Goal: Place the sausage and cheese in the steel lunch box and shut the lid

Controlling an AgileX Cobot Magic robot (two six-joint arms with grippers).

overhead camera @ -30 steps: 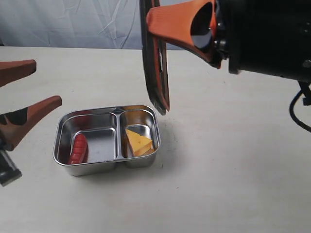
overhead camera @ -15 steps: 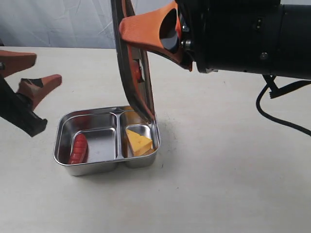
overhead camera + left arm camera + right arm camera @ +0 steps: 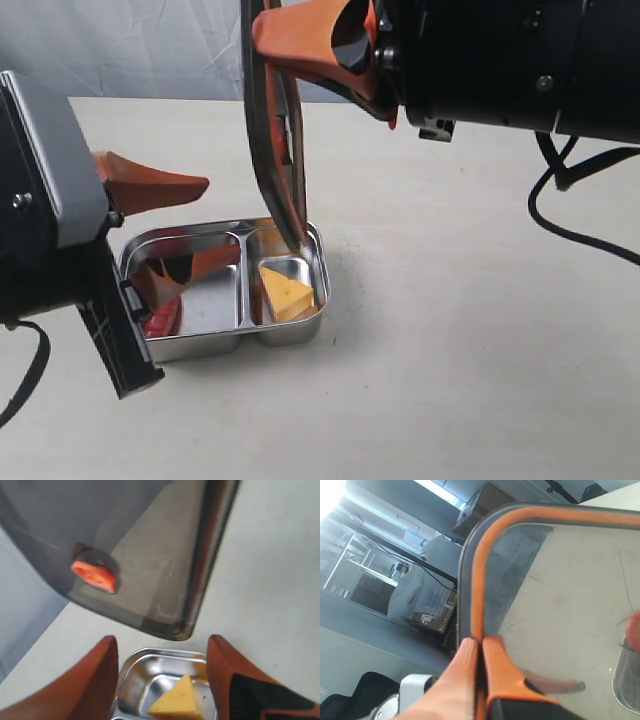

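The steel lunch box (image 3: 322,262) lies on the table, with the cheese (image 3: 287,293) in its right compartment. In the left compartment the sausage (image 3: 160,317) is mostly hidden behind my left arm. My right gripper (image 3: 262,35) is shut on the rim of the lid (image 3: 278,130), which hangs edge-on with its lower corner just above the box's far right rim. The right wrist view shows the gripper (image 3: 480,642) clamped on the lid's orange seal (image 3: 484,580). My left gripper (image 3: 215,220) is open over the box; its wrist view shows the lid (image 3: 150,560), its orange valve (image 3: 94,575) and the cheese (image 3: 177,702).
The pale table (image 3: 460,360) stretches to the right and front of the box. A black cable (image 3: 560,210) loops down from the right arm. A grey cloth backdrop (image 3: 150,50) hangs behind.
My left arm has swung in from the left edge, and its open gripper now sits over the box. The lid moved left and lower, toward the box's far rim.
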